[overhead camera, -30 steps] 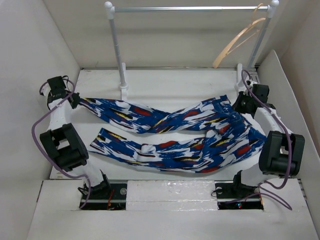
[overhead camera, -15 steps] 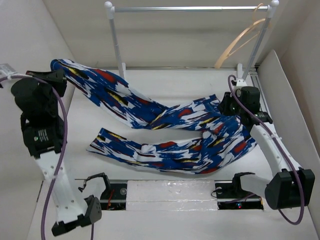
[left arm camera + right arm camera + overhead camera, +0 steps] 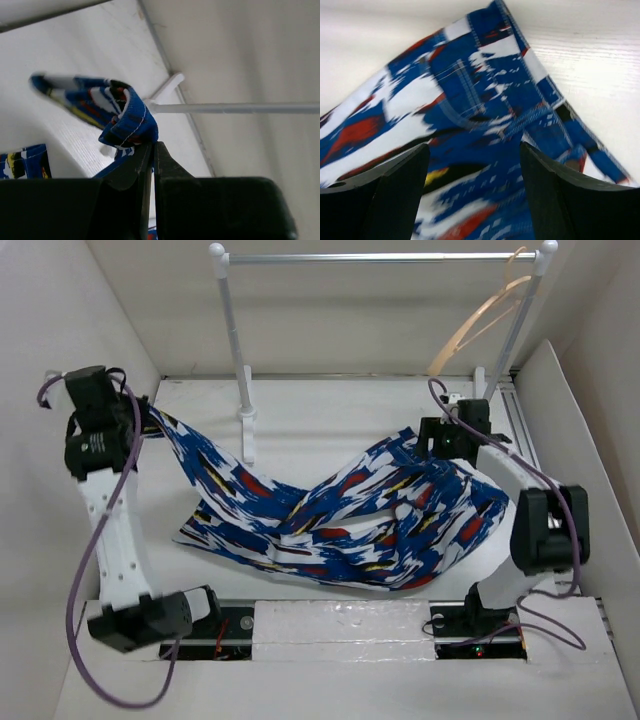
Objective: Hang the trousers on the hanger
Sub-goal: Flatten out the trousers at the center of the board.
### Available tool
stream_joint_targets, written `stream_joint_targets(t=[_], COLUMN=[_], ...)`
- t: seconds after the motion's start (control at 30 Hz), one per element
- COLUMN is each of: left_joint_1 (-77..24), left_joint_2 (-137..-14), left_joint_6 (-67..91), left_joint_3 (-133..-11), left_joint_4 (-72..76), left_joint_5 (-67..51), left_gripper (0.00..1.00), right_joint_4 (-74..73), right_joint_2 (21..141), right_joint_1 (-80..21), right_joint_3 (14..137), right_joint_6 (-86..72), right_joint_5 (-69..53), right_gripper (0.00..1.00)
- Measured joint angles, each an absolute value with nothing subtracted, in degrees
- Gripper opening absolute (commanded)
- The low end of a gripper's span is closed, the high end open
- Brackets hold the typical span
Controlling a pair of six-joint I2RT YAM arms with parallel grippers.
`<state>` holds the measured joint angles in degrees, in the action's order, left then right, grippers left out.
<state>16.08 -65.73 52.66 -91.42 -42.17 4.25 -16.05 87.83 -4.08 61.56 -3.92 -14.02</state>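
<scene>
The trousers [image 3: 370, 515], blue and white with red, black and yellow dashes, lie crumpled across the table [image 3: 330, 405]. One leg stretches up and left to my left gripper [image 3: 150, 424]. In the left wrist view this gripper [image 3: 152, 146] is shut on the leg's blue cuff [image 3: 127, 122]. My right gripper [image 3: 432, 445] hovers at the waistband end. Its jaws [image 3: 474, 147] stand wide open over the trousers [image 3: 470, 100], which are blurred, and they hold nothing. The pale tan hanger [image 3: 480, 325] hangs at the right end of the rail, apart from both grippers.
A white-posted rack stands at the back, with its left post [image 3: 243, 370] just behind the lifted leg and its metal rail [image 3: 380, 257] overhead. White walls close in on both sides. In the left wrist view the rack's post [image 3: 235, 107] shows as a thin white bar beyond the cuff.
The right gripper has opened, let go of the waistband and shifted left. The left gripper, holding the cuff, rose high and has now come back down lower.
</scene>
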Motion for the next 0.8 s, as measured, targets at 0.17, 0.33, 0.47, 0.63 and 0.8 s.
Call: stream_joint_targets(t=[0.17, 0.33, 0.47, 0.63, 0.8], left_joint_1=[15.8, 15.8, 15.8, 15.9, 16.3], left_joint_2=[-76.2, -74.7, -72.2, -69.6, -68.8], left_joint_6=[52.6, 52.0, 50.7, 49.3, 48.5], left_joint_3=[-87.5, -80.6, -78.4, -77.8, -76.2], left_joint_4=[-38.1, -35.5, -34.1, -32.2, -30.7], left_joint_5=[4.1, 3.7, 4.5, 5.3, 5.3], left_gripper=[0.00, 0.00, 0.00, 0.00, 0.00], right_joint_4=[-11.6, -11.8, -12.1, -13.5, -14.1], right_joint_2=[101.2, 111.4, 114.3, 114.4, 114.3], right_joint_1=[-2.9, -2.4, -2.3, -2.3, -2.1], right_joint_3=[66.0, 74.9, 76.8, 76.8, 76.7], right_joint_6=[-4.4, -4.9, -5.4, -5.3, -4.8], right_joint_5=[-13.5, -12.8, -12.3, -12.4, -12.9], right_gripper=[0.89, 0.85, 0.51, 0.23, 0.32])
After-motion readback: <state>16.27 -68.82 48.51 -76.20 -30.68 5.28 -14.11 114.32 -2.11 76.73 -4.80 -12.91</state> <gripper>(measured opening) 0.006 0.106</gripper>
